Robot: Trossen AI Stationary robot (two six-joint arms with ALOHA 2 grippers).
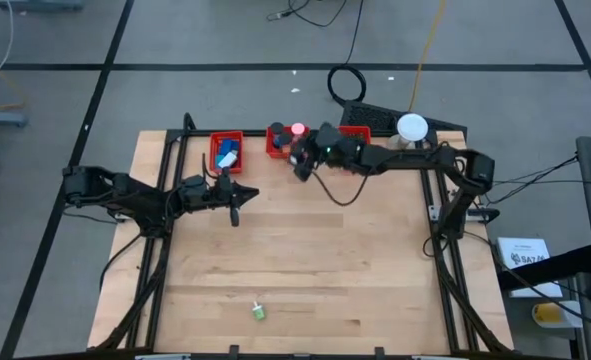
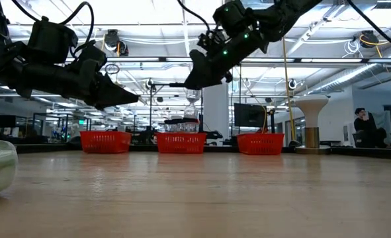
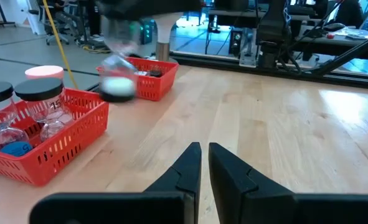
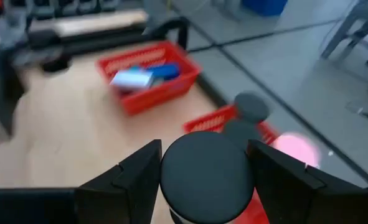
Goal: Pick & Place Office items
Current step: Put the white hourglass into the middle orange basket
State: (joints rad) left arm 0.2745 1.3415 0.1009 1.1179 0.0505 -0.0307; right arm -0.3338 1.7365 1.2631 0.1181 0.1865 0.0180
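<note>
Squarely between the right hand (image 4: 205,180) fingers, a black-capped jar (image 4: 207,176).

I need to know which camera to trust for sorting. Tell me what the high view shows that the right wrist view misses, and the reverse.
Only the high view shows the small green item lying alone near the table's front edge, and the white round dome. Only the right wrist view shows the right gripper closed around a black round-lidded jar. Both show the red plastic bin holding blue blocks and the middle red bin.
</note>
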